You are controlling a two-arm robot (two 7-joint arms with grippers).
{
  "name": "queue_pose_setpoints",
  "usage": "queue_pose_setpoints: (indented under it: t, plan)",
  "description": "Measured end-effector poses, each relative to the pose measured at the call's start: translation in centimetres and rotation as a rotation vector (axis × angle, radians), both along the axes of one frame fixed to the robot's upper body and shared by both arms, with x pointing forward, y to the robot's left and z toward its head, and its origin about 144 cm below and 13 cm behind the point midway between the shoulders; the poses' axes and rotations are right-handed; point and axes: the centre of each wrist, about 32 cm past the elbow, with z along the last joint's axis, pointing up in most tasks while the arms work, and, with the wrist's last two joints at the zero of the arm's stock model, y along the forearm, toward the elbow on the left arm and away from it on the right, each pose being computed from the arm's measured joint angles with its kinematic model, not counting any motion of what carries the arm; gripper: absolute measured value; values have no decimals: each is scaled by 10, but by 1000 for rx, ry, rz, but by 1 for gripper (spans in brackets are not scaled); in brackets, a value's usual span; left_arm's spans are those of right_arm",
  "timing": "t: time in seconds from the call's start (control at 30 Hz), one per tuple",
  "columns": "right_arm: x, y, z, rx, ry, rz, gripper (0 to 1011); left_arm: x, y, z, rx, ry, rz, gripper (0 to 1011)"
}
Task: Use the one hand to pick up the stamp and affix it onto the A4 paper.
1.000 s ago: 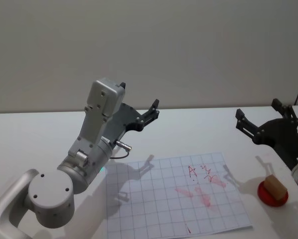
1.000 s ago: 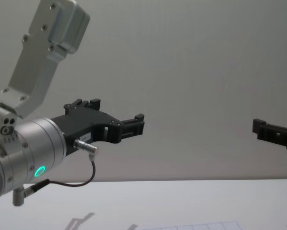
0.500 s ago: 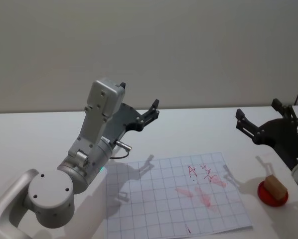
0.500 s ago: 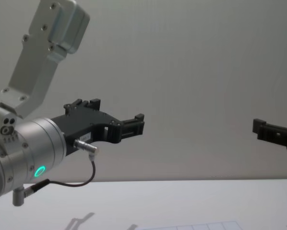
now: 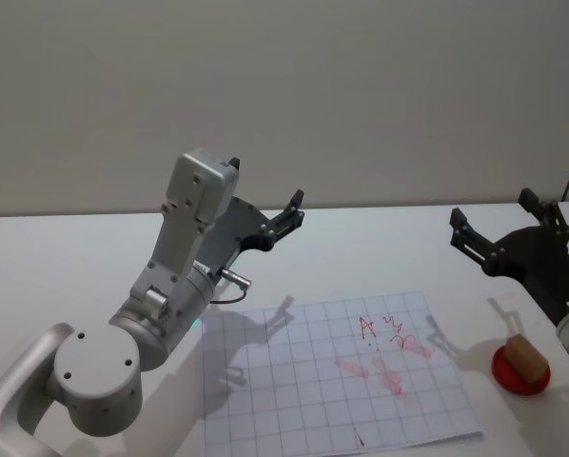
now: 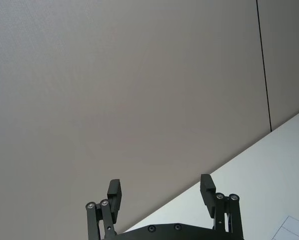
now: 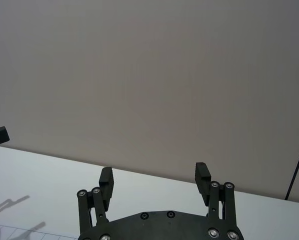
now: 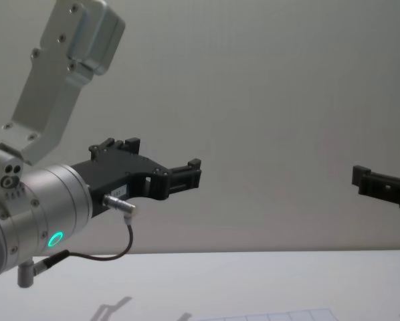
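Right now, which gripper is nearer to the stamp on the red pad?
Right. The right gripper hovers open above and behind the stamp; the left gripper hangs open on the opposite side of the paper.

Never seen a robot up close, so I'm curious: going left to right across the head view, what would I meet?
The left gripper → A4 paper → stamp on its red pad; the right gripper overlaps the stamp.

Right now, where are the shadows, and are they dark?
Head view: the left end effector casts a soft grey shadow over the top-left corner of the A4 paper; the right end effector shadows the table and the paper's right edge. Chest view: a faint shadow lies on the table.
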Motion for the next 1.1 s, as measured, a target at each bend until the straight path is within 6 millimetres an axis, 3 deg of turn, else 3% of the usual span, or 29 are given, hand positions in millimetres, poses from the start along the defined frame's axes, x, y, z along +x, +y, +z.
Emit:
queue_pose_setpoints:
  t: [0.27,0.8,1.1]
  plan:
    - [-4,-6,-2,-4,17,-4,1001,0,0,0,0,0,0,1001]
    - [-35,-41,-12,-37,169,-27,1001,0,0,0,0,0,0,1001]
    - [-46,-50,-19,-70,267,-12,1001,0,0,0,0,0,0,1001]
